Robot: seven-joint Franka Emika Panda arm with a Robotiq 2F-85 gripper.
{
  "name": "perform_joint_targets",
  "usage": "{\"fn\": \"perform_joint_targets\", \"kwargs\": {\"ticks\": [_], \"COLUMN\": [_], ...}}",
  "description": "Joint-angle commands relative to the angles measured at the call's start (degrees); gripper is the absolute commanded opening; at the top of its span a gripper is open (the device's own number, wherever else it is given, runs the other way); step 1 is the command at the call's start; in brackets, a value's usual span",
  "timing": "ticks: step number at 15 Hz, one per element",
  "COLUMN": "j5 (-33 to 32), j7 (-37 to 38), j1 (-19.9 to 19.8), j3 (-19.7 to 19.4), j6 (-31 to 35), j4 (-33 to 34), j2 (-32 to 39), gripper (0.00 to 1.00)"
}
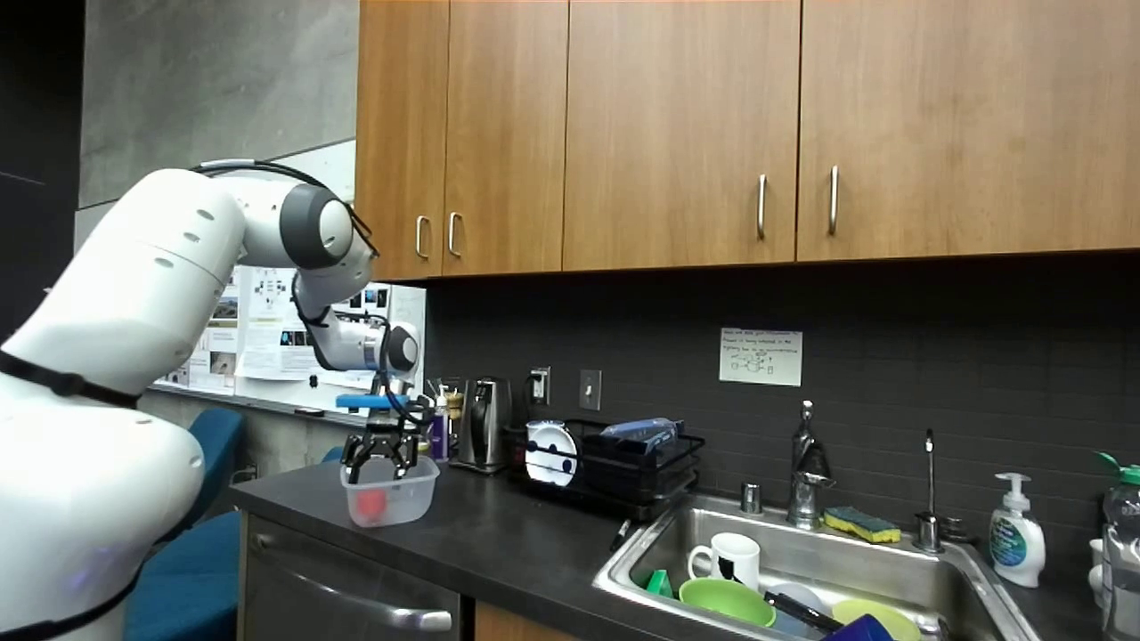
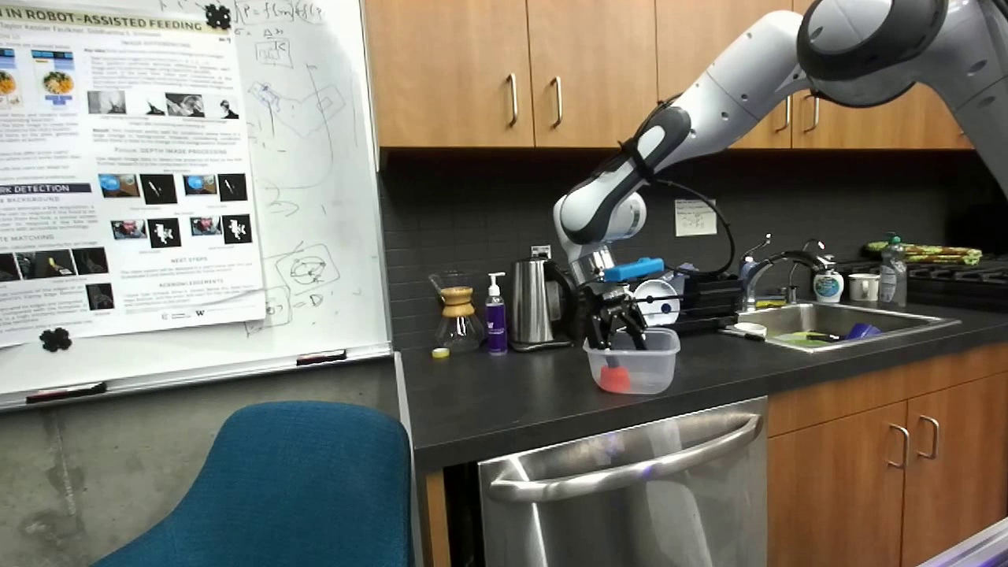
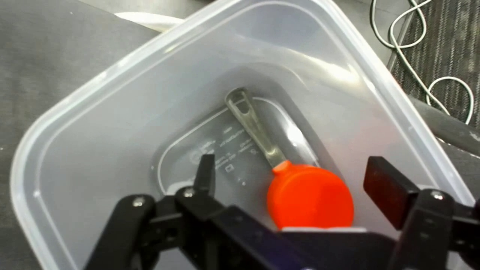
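Hanging over the clear plastic tub [image 3: 112,123], your gripper [image 3: 296,182] has its two fingers spread wide apart. Below them you have the red utensil [image 3: 310,197], lying inside the tub: its round head sits toward the gripper in the wrist view, and its greyish handle [image 3: 258,129] stretches away across the tub's floor. Seen from above, the head shows between your two pads, nearer the one on the right of that view. Whether your fingertips dip below the rim is hard to tell. Your tub stands on the dark counter [image 1: 534,543] near its front edge, above the dishwasher [image 2: 614,520]. Toward the wall you can see the kettle [image 1: 485,423] and the black dish rack [image 1: 614,476], then the sink [image 1: 819,563], holding a white mug [image 1: 741,543] and a green bowl [image 1: 726,600]
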Motion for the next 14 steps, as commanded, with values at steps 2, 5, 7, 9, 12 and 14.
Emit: {"fn": "perform_joint_targets", "kwargs": {"ticks": [2, 5, 7, 9, 12, 14], "j5": [2.08, 2.83, 2.95, 3.19, 3.30, 3.38], "j7": [0.60, 0.16, -0.10, -0.27, -0.44, -0.57], "j1": [-0.15, -0.34, -0.39, -0.53, -0.72, -0.87], "j3": [0.02, -0.02, -0.08, -0.07, -0.14, -0.22], "j6": [2.87, 4.12, 4.86, 5.55, 6.08, 6.28], "j4": [-4.59, -5.56, -5.99, -6.22, -6.32, -6.27], "j2": [-2.04, -2.00, -2.10, -2.15, -2.36, -2.60], "gripper": [1.00, 1.00, 1.00, 0.73, 0.52, 0.36]}}
